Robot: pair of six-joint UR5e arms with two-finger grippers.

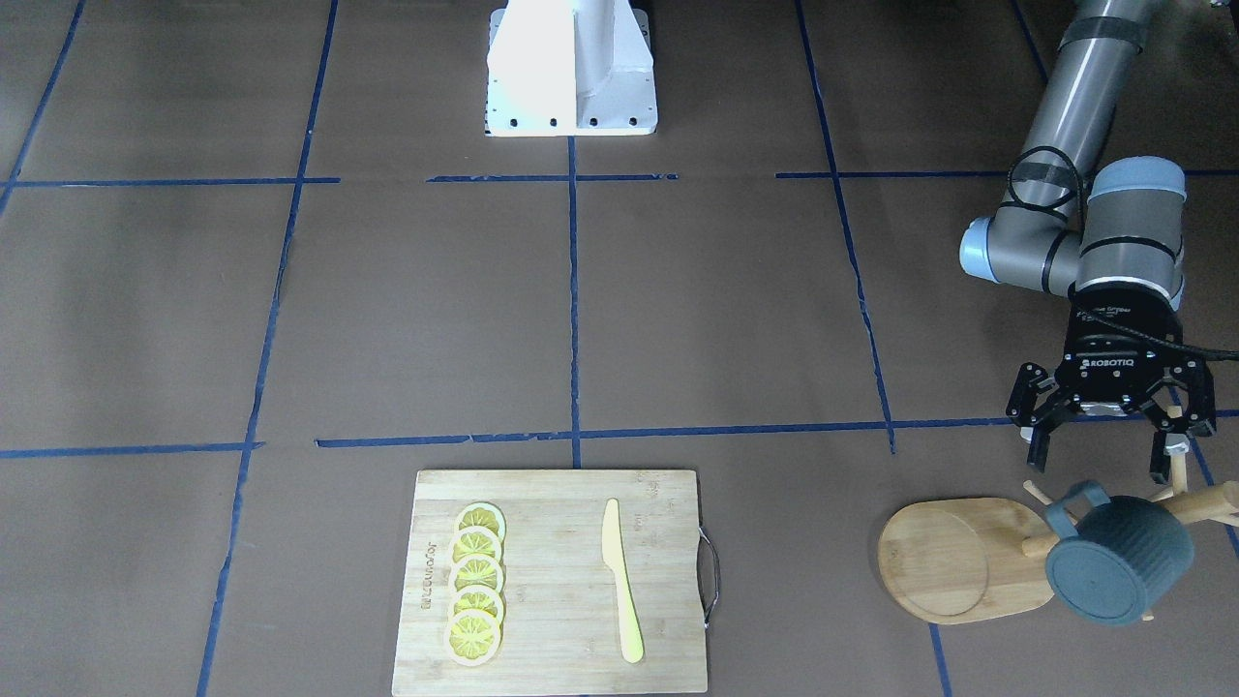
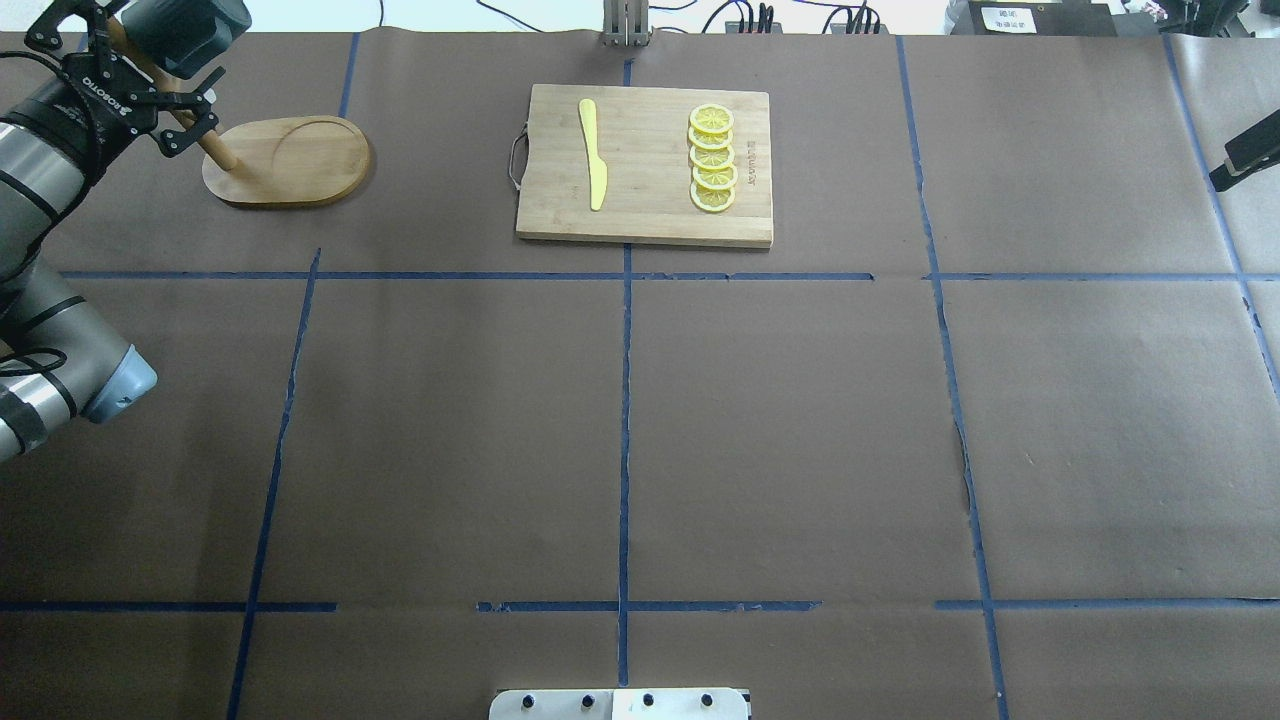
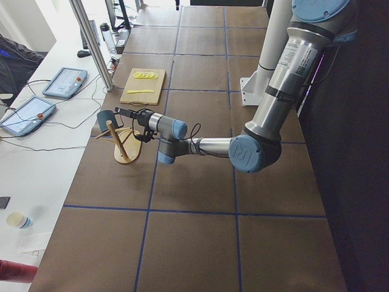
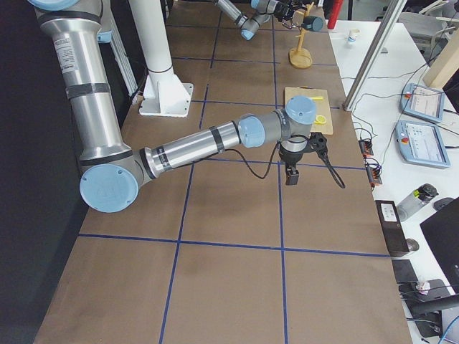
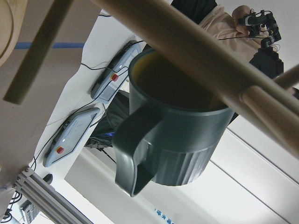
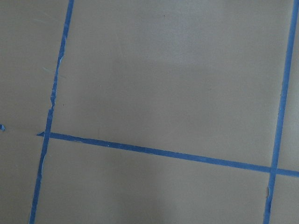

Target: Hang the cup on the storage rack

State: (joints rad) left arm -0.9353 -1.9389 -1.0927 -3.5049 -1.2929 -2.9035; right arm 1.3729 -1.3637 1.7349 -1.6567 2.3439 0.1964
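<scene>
The dark teal-grey ribbed cup [image 1: 1118, 566] sits with its open end over a peg of the light wooden storage rack [image 1: 953, 561], mouth facing away from the front-facing camera. My left gripper [image 1: 1099, 460] is open and empty, its fingers just behind the rack's pegs and clear of the cup. The left wrist view shows the cup [image 5: 173, 140] with its dark olive inside behind the rack's post [image 5: 210, 60]. In the overhead view the rack [image 2: 290, 160] stands at the far left. My right gripper [image 4: 292, 170] hovers low over bare table; it is open.
A bamboo cutting board [image 1: 552, 658] with several lemon slices [image 1: 476, 586] and a yellow knife [image 1: 619, 581] lies mid-table at the operators' edge. The robot's white base [image 1: 571, 68] stands opposite. Blue tape lines cross the brown table.
</scene>
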